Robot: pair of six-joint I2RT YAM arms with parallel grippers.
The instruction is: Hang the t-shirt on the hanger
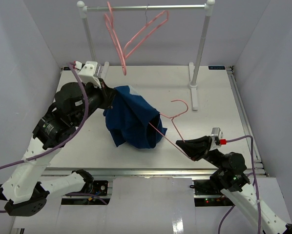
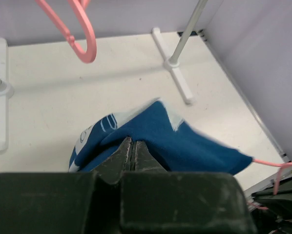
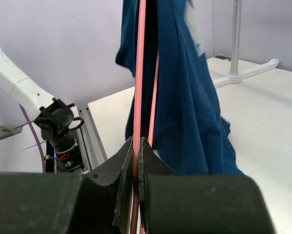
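The navy t-shirt (image 1: 134, 119) hangs bunched above the table's middle. My left gripper (image 1: 108, 96) is shut on its upper left edge; the left wrist view shows the cloth (image 2: 185, 141) pinched at the closed jaws of that gripper (image 2: 131, 145). The pink hanger (image 1: 173, 129) runs from inside the shirt to my right gripper (image 1: 187, 147), its hook up and right of the shirt. The right gripper (image 3: 136, 146) is shut on the hanger's wire (image 3: 140, 73), with the shirt (image 3: 185, 97) draped over its far part.
A white clothes rack (image 1: 199, 53) stands at the back with two more pink hangers (image 1: 131, 39) on its rail. The rack's feet (image 2: 177, 80) lie on the white table. The table's right edge (image 1: 243, 117) is near my right arm.
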